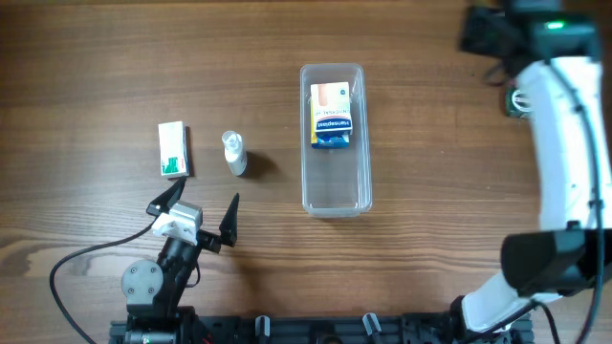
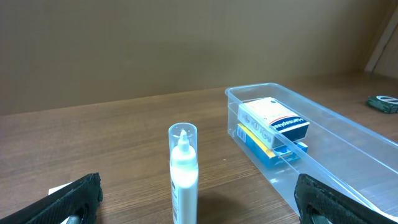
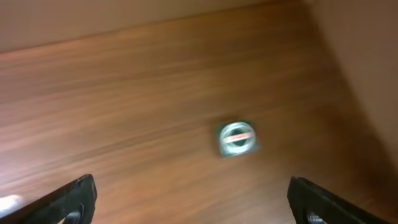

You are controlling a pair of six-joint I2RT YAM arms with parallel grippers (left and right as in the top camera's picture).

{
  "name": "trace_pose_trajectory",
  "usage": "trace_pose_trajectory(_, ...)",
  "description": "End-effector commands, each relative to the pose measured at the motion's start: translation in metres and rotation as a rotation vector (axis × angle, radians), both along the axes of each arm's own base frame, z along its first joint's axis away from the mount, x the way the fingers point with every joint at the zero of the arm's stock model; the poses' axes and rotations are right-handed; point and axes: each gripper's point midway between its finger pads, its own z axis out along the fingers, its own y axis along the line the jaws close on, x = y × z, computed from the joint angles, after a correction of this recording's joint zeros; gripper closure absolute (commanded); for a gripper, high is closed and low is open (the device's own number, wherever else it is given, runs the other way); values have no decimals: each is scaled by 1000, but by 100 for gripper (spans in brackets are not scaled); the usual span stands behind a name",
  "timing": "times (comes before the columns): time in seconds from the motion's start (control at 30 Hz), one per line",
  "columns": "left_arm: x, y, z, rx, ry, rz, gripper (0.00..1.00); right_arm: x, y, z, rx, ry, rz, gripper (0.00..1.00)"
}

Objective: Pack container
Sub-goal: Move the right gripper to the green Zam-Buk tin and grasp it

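The clear plastic container [image 1: 335, 139] stands mid-table with a blue and white box [image 1: 331, 115] in its far end; it also shows in the left wrist view [image 2: 323, 149] with the box [image 2: 273, 127]. A small white bottle with a clear cap [image 1: 234, 153] stands left of it, upright in the left wrist view [image 2: 183, 174]. A green and white box [image 1: 173, 150] lies further left. My left gripper [image 1: 194, 208] is open and empty, just in front of the bottle [image 2: 199, 211]. My right gripper [image 3: 193, 205] is open and empty above a small square green object [image 3: 237, 137].
The square green object [image 1: 519, 99] lies at the far right of the table, partly hidden by the white right arm [image 1: 564, 143]. The right arm reaches along the right side. A black cable [image 1: 67, 263] runs at the front left.
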Motion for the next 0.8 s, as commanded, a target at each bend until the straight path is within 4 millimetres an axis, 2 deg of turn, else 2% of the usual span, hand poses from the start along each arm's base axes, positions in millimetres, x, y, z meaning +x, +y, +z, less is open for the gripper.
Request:
trace_pose_trajectory(0.0, 0, 0, -2, 11, -2, -5, 0, 5, -40, -47, 62, 141, 214, 0)
trace_pose_trajectory(0.13, 0, 0, -2, 11, -2, -5, 0, -13, -96, -69, 104, 195, 133, 0)
trace_pose_trajectory(0.2, 0, 0, -2, 11, -2, -5, 0, -15, -114, -73, 114, 186, 120, 0)
trace_pose_trajectory(0.33, 0, 0, -2, 11, -2, -5, 0, 0, -121, -83, 146, 141, 196, 0)
trace_pose_trajectory(0.4, 0, 0, -2, 11, -2, -5, 0, 8, -125, -96, 125, 154, 229, 0)
trace_pose_trajectory(0.57, 0, 0, -2, 11, -2, -5, 0, 28, -133, -138, 115, 186, 266, 0)
trace_pose_trajectory(0.77, 0, 0, -2, 11, -2, -5, 0, 33, -133, -191, 199, 241, 215, 0)
